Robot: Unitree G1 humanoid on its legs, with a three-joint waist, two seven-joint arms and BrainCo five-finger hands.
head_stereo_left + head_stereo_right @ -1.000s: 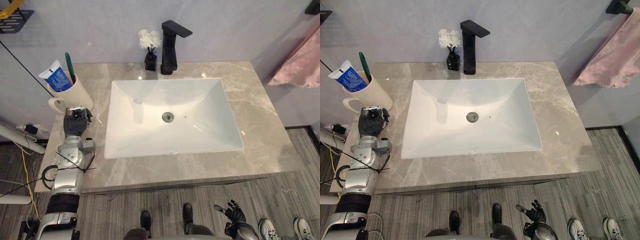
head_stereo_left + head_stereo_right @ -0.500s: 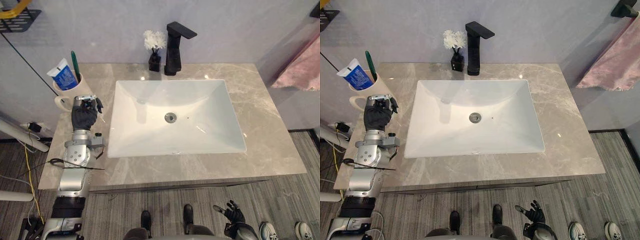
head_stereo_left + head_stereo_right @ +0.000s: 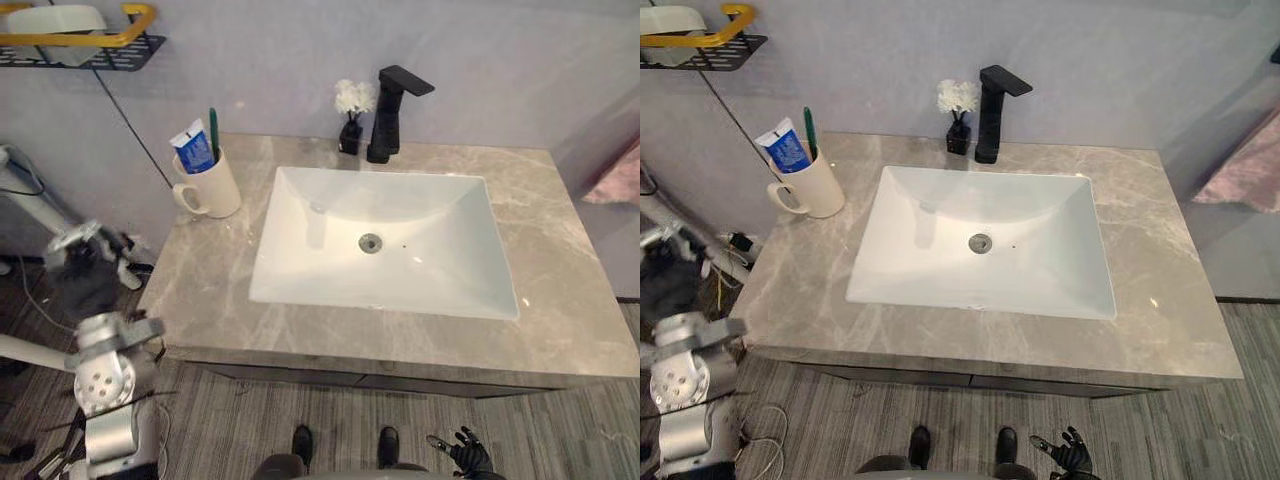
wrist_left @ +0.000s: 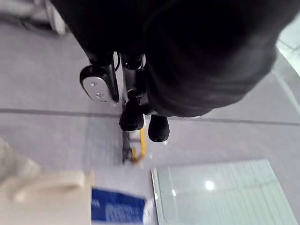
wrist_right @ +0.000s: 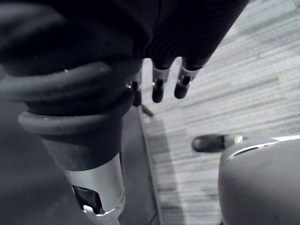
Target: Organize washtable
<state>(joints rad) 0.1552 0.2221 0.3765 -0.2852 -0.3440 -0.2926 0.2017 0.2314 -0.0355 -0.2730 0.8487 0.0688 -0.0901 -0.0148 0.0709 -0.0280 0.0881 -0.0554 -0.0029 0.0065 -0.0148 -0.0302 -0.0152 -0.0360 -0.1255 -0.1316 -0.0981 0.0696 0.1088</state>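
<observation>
A cream mug (image 3: 210, 186) stands on the grey marble washtable (image 3: 205, 290) at its back left corner. It holds a blue toothpaste tube (image 3: 191, 148) and a green toothbrush (image 3: 213, 124). My left hand (image 3: 84, 266) hangs off the table's left edge, well short of the mug, nearly closed and holding nothing. The left wrist view looks past its fingertips (image 4: 158, 129) to the mug (image 4: 44, 194) and the toothpaste tube (image 4: 117, 207). Low by the floor, my right hand (image 3: 464, 455) is open and idle.
A white sink (image 3: 385, 240) fills the table's middle. A black faucet (image 3: 388, 112) and a small black vase of white flowers (image 3: 351, 118) stand behind it. A wall shelf (image 3: 85, 40) with a yellow rail hangs at upper left. A pink towel (image 3: 1240, 180) hangs at the right.
My left hand has let the mug be and drawn back off the table's left edge. The camera has shifted, so the whole scene sits further right.
</observation>
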